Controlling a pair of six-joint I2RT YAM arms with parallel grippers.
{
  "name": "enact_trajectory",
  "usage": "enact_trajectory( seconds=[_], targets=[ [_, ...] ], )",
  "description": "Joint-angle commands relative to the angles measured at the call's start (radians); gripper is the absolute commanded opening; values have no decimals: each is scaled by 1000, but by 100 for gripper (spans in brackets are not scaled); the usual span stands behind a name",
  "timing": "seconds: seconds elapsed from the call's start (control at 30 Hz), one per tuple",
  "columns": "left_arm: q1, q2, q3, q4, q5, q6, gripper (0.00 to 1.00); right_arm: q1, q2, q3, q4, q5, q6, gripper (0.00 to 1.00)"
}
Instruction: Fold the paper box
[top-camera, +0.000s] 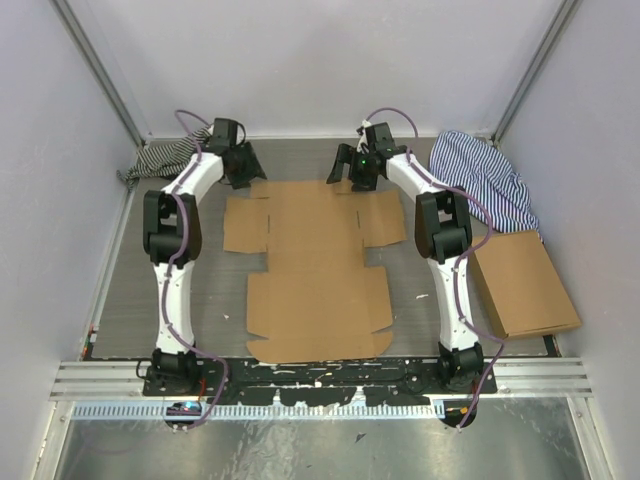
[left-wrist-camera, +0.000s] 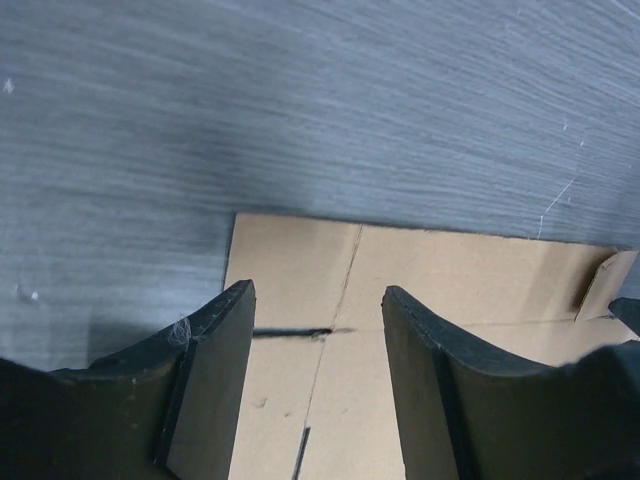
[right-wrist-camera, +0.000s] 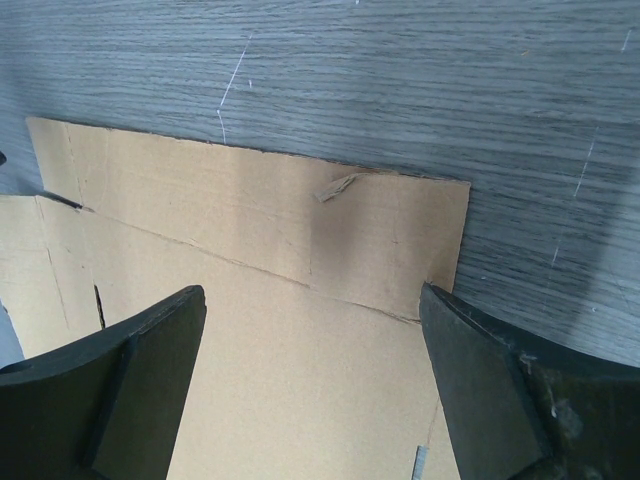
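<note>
The paper box (top-camera: 315, 270) lies flat and unfolded on the grey table, a brown die-cut sheet with flaps and slits. My left gripper (top-camera: 243, 165) is open and empty over the sheet's far left corner. In the left wrist view the gripper (left-wrist-camera: 318, 290) hangs over the cardboard (left-wrist-camera: 450, 280) near a slit and crease. My right gripper (top-camera: 350, 170) is open and empty over the sheet's far right corner. In the right wrist view the gripper (right-wrist-camera: 312, 292) is spread wide above the far flap (right-wrist-camera: 250, 200), which has a small torn tab.
Another flat brown cardboard box (top-camera: 523, 282) lies at the right wall. A blue striped cloth (top-camera: 480, 180) is bunched at the back right, and a dark striped cloth (top-camera: 165, 155) at the back left. Enclosure walls stand on three sides.
</note>
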Motion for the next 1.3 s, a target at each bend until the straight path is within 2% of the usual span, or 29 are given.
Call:
enact_trajectory(
  seconds=[0.0,0.5,0.97,1.27],
  targets=[
    [5,62,90,-3,12,80,60,3,53,-1,-28,33,-16,93],
    [-23,137,182,-157,-169,209,56,3,61,14,-37,25,-25,93],
    [-42,159,163,-101,-59,188,56,4,71,26,-46,22,-25,93],
    [-42,88,128,-69,-34,158,56,4,80,32,-49,27,-22,93]
  ],
)
